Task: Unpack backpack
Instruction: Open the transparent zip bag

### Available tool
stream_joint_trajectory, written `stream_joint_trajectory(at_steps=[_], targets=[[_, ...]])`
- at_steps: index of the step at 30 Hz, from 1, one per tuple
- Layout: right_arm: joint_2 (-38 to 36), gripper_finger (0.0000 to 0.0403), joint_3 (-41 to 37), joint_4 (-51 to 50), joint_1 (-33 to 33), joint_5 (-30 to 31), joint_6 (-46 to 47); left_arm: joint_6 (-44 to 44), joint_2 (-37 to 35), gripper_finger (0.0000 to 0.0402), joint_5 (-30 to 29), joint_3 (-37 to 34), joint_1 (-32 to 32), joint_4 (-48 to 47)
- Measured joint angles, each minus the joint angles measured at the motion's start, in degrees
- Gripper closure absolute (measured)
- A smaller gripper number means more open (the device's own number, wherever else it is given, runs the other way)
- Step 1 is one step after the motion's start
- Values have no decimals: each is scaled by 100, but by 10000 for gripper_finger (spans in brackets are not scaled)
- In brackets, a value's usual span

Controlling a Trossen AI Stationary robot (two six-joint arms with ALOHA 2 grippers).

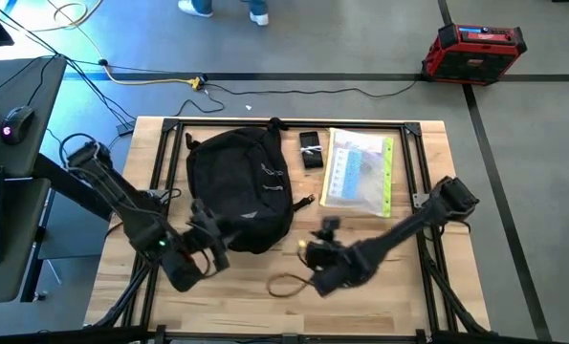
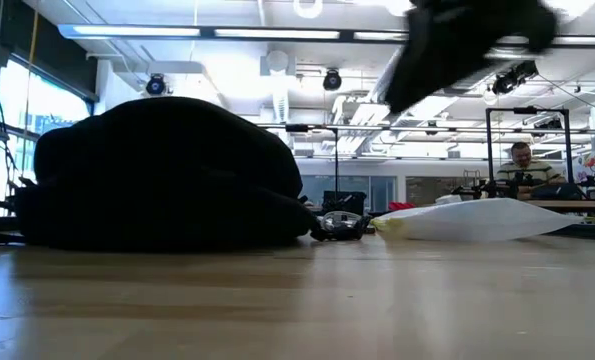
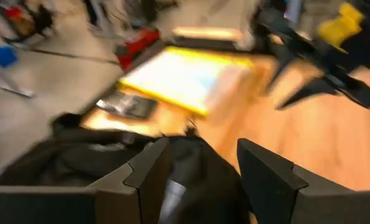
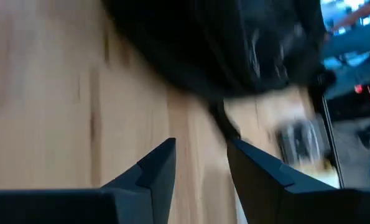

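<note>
Backpack (image 1: 238,191), black and rounded, lies flat on the wooden tabletop (image 1: 399,287), between the two arms and just beyond both end effectors. Left end effector (image 1: 207,250) hangs at the pack's near edge, slightly to its left; its wrist view shows the fingers (image 3: 148,177) spread apart with black fabric in front of them and nothing gripped. Right end effector (image 1: 315,250) hovers over bare wood just to the right of the pack's near corner, and its wrist view also shows parted, empty fingers (image 4: 160,165) pointing toward the pack.

Beyond the right end effector, beside the far right of the pack, lie a small black device (image 1: 310,149) and a clear plastic pouch (image 1: 358,172) with yellow-green edging. A thin looped cable of the arm's own hangs close to the right end effector, on its near side.

The device and the pouch sit outside the pack, so unpacking appears partly done, though the pictures cannot confirm where they came from. Whether the pack's zipper is open, and whether anything is inside, cannot be seen. Likely left: reaching into the pack again and setting out whatever it holds.
</note>
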Motion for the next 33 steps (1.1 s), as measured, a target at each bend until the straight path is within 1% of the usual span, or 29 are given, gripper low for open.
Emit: stream_joint_trajectory(at_steps=[2, 5, 7, 9, 12, 14, 16, 19, 21, 24, 29, 33], targets=[[113, 270, 1, 696, -362, -295, -696, 74, 255, 234, 105, 0, 49, 122], [394, 270, 1, 1398, -1069, -1137, -1332, 13, 559, 234, 109, -5, 36, 186], [659, 270, -1, 1776, -1551, -1740, -1483, 16, 634, 234, 132, -7, 17, 405], [978, 270, -1, 2374, -2005, -2274, -1557, 275, 642, 234, 141, -4, -6, 683], [1469, 270, 56, 3421, -2495, -2954, -1827, 762, 588, 234, 70, -2, -1, 892], [1722, 270, 261, 3829, -2701, -3255, -1955, 879, 548, 234, 9, -2, 4, 946], [1990, 270, 570, 3975, -2857, -3535, -2054, 887, 546, 234, -15, 0, 6, 947], [2347, 270, 1155, 4063, -2999, -3557, -2111, 896, 555, 234, -34, 0, 0, 931], [2504, 270, 1578, 3810, -3060, -3506, -2171, 864, 555, 234, -43, 0, 2, 933], [2515, 270, 2277, 2872, -3057, -3452, -2446, 761, 555, 234, -74, 0, -36, 946], [2481, 270, 3729, 519, -2898, -3335, -2770, 744, 555, 234, -88, 2, -57, 951], [2427, 270, 4594, -929, -2669, -3304, -3016, 725, 559, 234, 53, 2, -103, 954]])
